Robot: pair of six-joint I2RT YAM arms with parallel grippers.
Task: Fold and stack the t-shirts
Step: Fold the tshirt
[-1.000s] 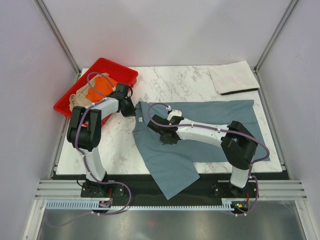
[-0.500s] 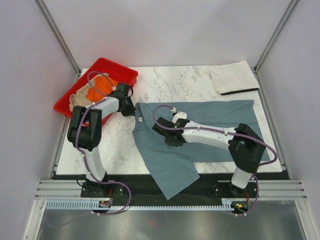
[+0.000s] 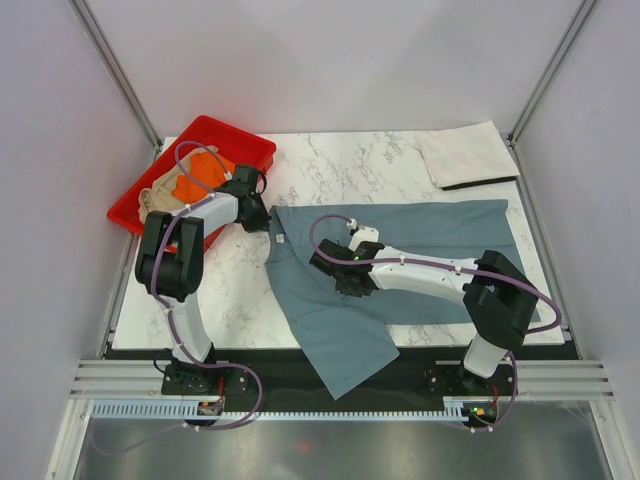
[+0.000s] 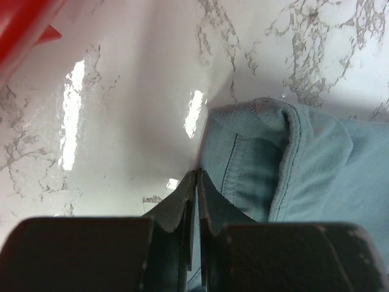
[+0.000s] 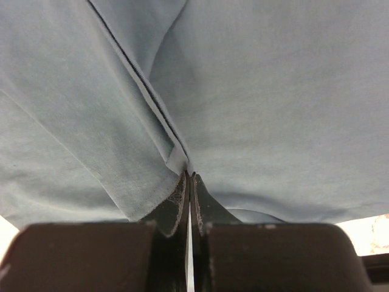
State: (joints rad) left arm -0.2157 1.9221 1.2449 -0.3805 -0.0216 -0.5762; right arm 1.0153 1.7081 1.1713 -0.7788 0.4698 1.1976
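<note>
A slate blue-grey t-shirt (image 3: 440, 240) lies spread on the marble table, one sleeve hanging over the front edge. My left gripper (image 3: 262, 215) sits at the shirt's far left corner, shut on the collar edge (image 4: 243, 164), fingertips together in the left wrist view (image 4: 196, 175). My right gripper (image 3: 348, 285) is over the shirt's left middle, shut on a pinched fold of the cloth (image 5: 176, 152), tips together in the right wrist view (image 5: 189, 175). The orange t-shirt (image 3: 205, 172) and the tan t-shirt (image 3: 158, 197) lie crumpled in the tray. The off-white t-shirt (image 3: 465, 155) lies folded at the back right.
A red plastic tray (image 3: 240, 135) stands at the table's back left corner, just behind my left gripper; its edge also shows in the left wrist view (image 4: 18, 24). Bare marble (image 3: 230, 290) lies left of the shirt. Frame posts stand at both back corners.
My right gripper has slid a little right and toward the front edge, dragging the pinched cloth with it. The left gripper has stayed at the shirt's corner.
</note>
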